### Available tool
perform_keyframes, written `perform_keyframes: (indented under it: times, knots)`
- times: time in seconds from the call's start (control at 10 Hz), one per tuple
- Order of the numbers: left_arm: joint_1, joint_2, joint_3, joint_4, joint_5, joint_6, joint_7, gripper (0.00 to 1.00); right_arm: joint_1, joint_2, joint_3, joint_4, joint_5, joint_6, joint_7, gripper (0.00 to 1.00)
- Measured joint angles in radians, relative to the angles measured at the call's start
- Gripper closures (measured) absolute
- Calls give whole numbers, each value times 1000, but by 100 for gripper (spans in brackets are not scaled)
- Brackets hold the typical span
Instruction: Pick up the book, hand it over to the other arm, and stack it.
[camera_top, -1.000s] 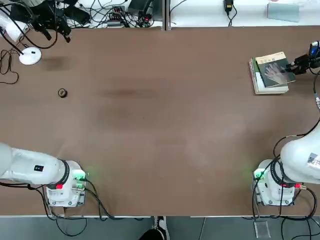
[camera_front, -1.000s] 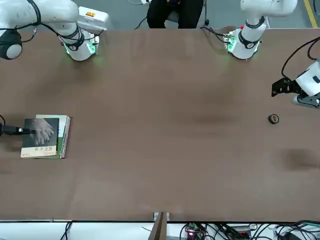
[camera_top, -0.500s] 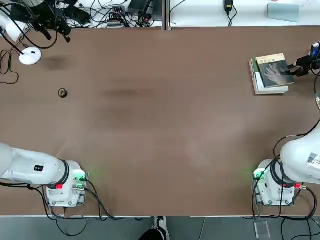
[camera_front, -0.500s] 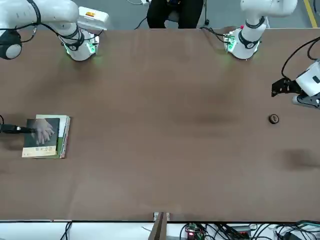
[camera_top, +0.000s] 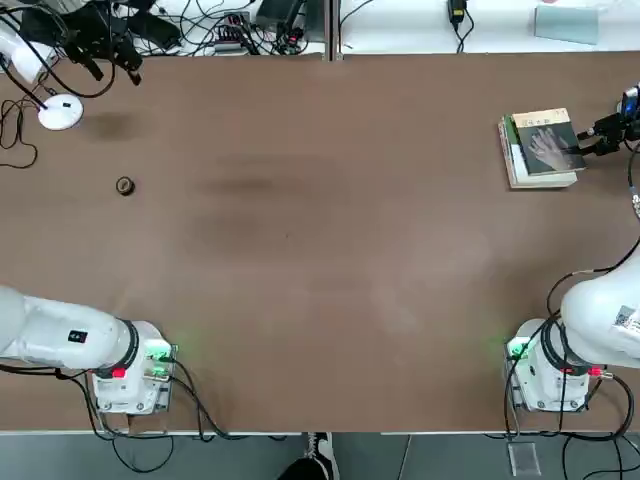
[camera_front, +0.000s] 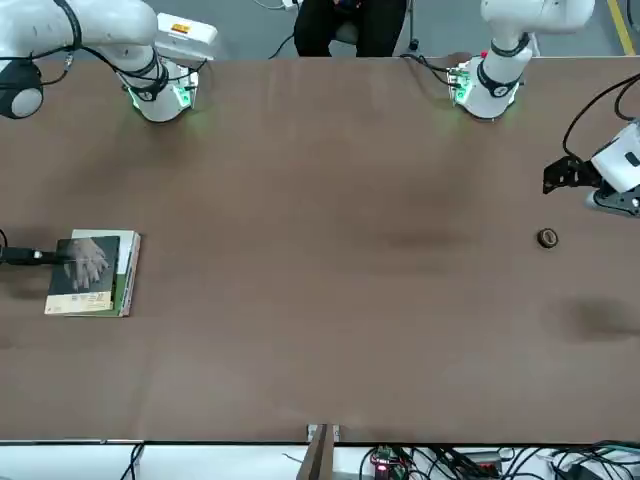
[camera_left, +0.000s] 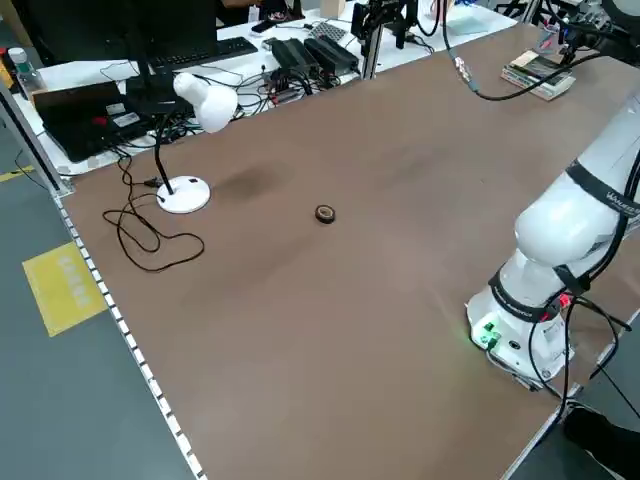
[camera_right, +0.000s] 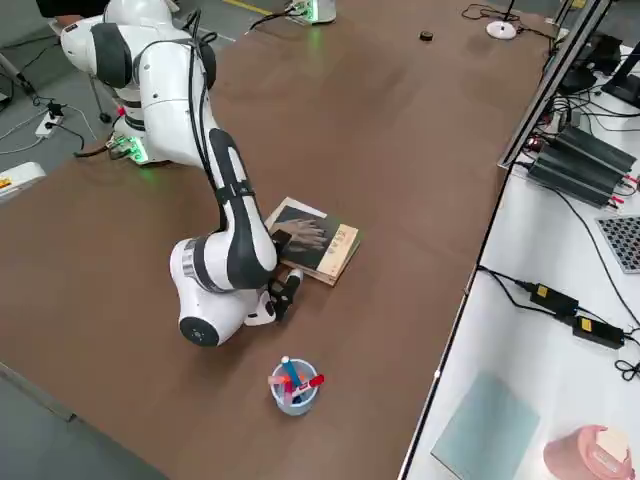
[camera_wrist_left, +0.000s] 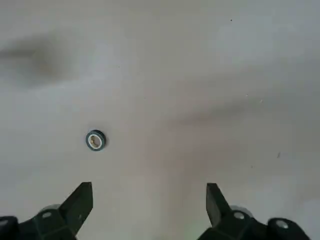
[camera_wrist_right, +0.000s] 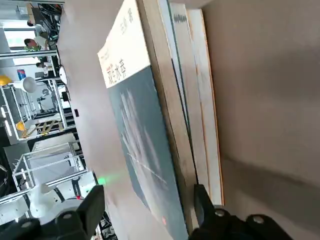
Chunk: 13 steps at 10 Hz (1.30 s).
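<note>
Book (camera_top: 547, 142): dark grey, lies flat atop two other books (camera_top: 516, 160), far right of table (camera_top: 320, 260) | Right gripper (camera_top: 597, 139): at the book's right edge, fingers parted around it, one above the cover, not clamped | Left gripper (camera_wrist_left: 148, 212): wide, empty, above small ring (camera_top: 124, 185), far left.

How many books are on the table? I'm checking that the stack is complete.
3, stacked at the table's far right: the thin dark grey book lies on two other books. The right gripper is at the top book's edge. None hidden that I can see.
</note>
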Motion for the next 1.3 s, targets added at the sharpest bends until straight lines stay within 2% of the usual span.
perform_keyframes:
  times: [0.9, 1.0, 1.2, 1.3]
  knots:
    - [0, 0, 0, -1, 0, 1, 0, 0, 1, -9, -6, 0, -15, -6, 0, 19]
    - [0, 0, 0, -1, 0, 1, 0, 0, -1, -11, -10, 0, -16, -6, 0, 16]
    - [0, 0, 0, -2, 0, 2, 0, 0, -9, -17, -17, 0, -17, -5, 0, 2]
    - [0, 0, 0, -2, 0, 2, 0, 0, -14, -21, -21, 0, -20, -4, 0, 0]
